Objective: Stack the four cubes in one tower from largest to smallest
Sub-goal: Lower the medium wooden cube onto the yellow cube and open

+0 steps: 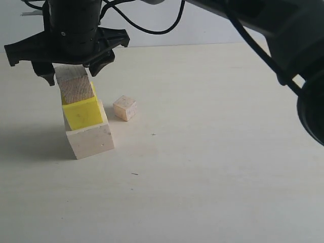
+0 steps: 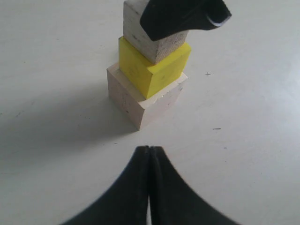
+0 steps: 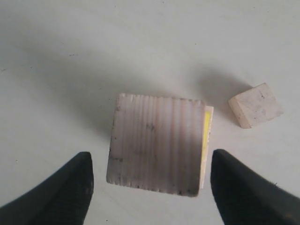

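Three cubes stand stacked at the left of the table: the largest pale wood cube (image 1: 91, 142) at the bottom, the yellow cube (image 1: 83, 114) on it, and the light-brown cube (image 1: 77, 88) on top, sitting a little off-centre. My right gripper (image 1: 72, 73) has reached across and hangs open over the light-brown cube (image 3: 157, 145), with a finger on each side and a gap to both. The smallest pinkish cube (image 1: 124, 108) lies on the table just right of the stack. Facing the stack (image 2: 140, 101) from well above the table, my left gripper (image 2: 149, 149) is shut and empty.
The right arm (image 1: 283, 40) crosses the top of the exterior view from the upper right. The table (image 1: 212, 152) is pale wood with a few small dark specks.
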`<state>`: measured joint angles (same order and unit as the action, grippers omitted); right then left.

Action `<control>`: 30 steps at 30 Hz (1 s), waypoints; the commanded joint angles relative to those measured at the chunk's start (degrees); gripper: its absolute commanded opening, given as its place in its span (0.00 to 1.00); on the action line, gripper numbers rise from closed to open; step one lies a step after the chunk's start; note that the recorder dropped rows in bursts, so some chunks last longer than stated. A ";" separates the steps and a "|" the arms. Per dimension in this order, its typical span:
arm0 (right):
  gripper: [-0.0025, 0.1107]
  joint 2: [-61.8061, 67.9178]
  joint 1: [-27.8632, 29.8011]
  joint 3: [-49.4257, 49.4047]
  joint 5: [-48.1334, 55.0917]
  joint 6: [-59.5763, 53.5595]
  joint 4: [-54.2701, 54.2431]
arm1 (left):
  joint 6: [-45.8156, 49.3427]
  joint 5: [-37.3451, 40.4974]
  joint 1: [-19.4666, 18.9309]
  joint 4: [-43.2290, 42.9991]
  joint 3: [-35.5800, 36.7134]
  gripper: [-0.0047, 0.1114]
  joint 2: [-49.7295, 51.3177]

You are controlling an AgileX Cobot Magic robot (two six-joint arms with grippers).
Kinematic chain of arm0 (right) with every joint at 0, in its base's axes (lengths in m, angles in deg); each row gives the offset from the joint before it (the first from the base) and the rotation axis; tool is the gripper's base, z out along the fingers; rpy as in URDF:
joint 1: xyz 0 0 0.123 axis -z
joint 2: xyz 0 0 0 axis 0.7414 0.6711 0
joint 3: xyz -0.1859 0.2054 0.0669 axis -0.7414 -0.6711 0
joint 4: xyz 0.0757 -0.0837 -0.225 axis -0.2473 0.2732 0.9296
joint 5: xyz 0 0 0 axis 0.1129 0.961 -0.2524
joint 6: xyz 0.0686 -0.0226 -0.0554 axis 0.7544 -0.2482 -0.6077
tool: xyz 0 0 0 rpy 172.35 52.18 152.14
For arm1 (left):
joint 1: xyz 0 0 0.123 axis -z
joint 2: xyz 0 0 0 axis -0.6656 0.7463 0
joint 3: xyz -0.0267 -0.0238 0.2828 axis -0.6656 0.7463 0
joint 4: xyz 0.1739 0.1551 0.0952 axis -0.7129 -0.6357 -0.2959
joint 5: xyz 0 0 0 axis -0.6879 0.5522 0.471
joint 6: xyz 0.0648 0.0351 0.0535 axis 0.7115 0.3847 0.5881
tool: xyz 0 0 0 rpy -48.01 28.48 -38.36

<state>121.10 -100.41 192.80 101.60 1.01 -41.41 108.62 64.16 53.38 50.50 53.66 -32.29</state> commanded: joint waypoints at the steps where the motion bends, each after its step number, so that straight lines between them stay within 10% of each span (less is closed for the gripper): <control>1: 0.62 -1.16 -0.11 0.31 0.86 0.19 -0.32 | 0.20 -0.73 0.36 0.25 0.21 0.04 -0.17; 30: 0.62 -1.16 -0.11 0.31 2.89 0.19 -4.63 | 0.20 -0.73 0.36 0.25 0.21 0.04 -0.17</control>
<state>120.65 -100.41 192.80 104.22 1.11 -46.31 108.62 64.06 53.38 50.50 53.66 -32.29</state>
